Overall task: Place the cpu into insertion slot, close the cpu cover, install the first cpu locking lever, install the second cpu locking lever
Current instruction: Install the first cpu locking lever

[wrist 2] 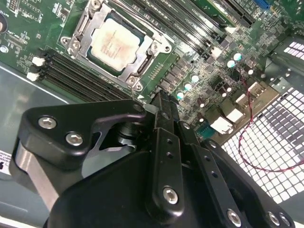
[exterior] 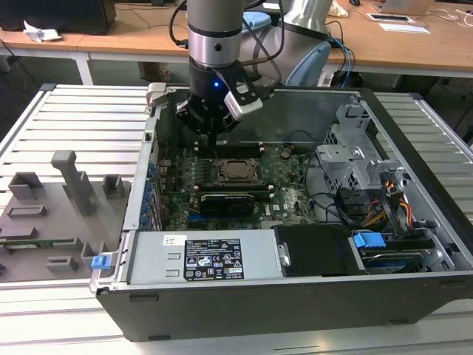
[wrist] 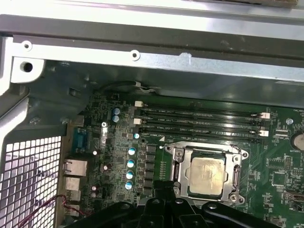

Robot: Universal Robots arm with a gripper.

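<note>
One gripper (wrist 2: 159, 102), fingers pinched narrow and empty, hovers beside our socket; the cpu (wrist 2: 115, 43) sits in the insertion slot (wrist: 207, 203) under the cpu cover (wrist 2: 142, 66), at eleven o'clock from the fingertips in the second wrist view.

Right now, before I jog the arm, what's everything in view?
cpu: one, silver-grey, seated in the insertion slot.
cpu cover: one, silver metal frame, down around the cpu.
memory slots: about eight, black, on both sides of the socket.
motherboard: one, green, inside the case.
computer case: one, dark grey, lying open on the slatted table.
power supply: one, grey, at the case's near edge.
fixture tray: one, grey, exterior view's left.
end effector: one, black, above the motherboard.
</note>
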